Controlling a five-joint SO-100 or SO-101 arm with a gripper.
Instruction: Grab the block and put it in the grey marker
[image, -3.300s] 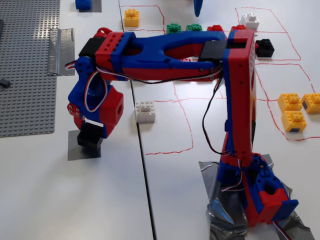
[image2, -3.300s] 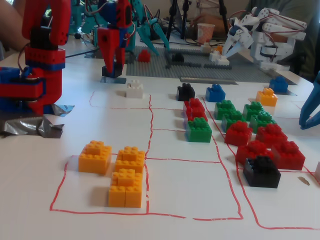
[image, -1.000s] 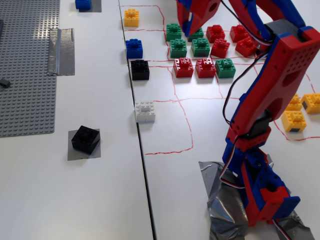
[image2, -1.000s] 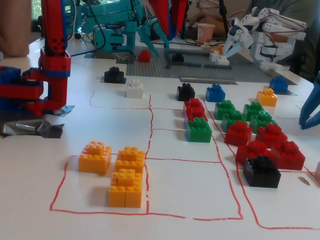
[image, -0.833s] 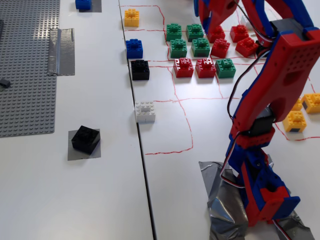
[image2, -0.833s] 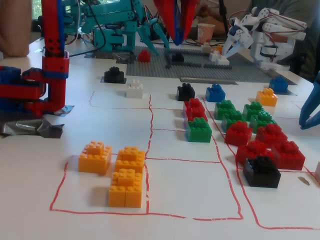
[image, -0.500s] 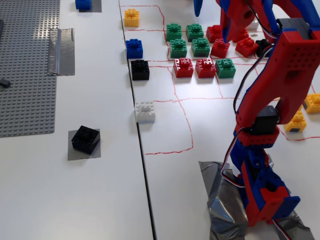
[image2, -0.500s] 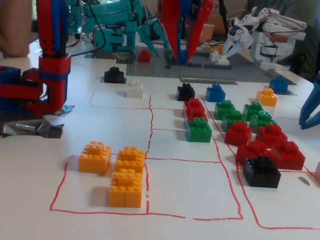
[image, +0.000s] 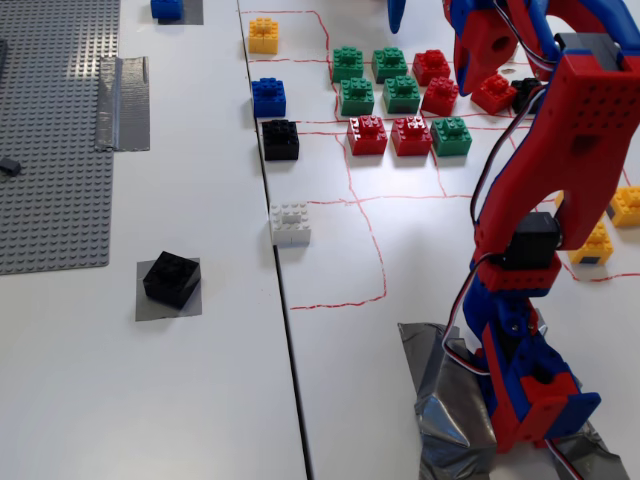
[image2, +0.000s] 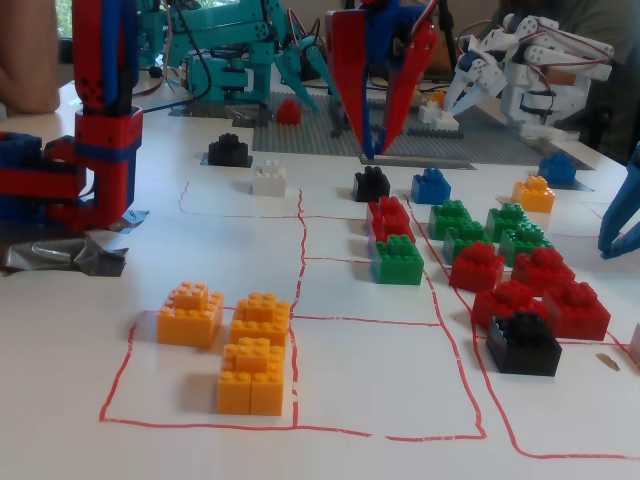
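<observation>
Block (image: 171, 278) sat on grey marker (image: 148, 307), arm away.
Jaws (image2: 372, 152) slightly parted, empty, above black brick (image2: 371, 184); white brick (image: 290, 224) nearby.

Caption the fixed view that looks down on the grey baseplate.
A black block sits on the grey marker while the red-and-blue arm stands over the sorted bricks.

Green bricks (image: 375, 80) and red bricks (image: 390, 133) cluster at upper centre of a fixed view; a white-grey brick (image: 290, 224) sits mid-frame, a studded grey baseplate (image: 50, 130) fills the upper left.
</observation>
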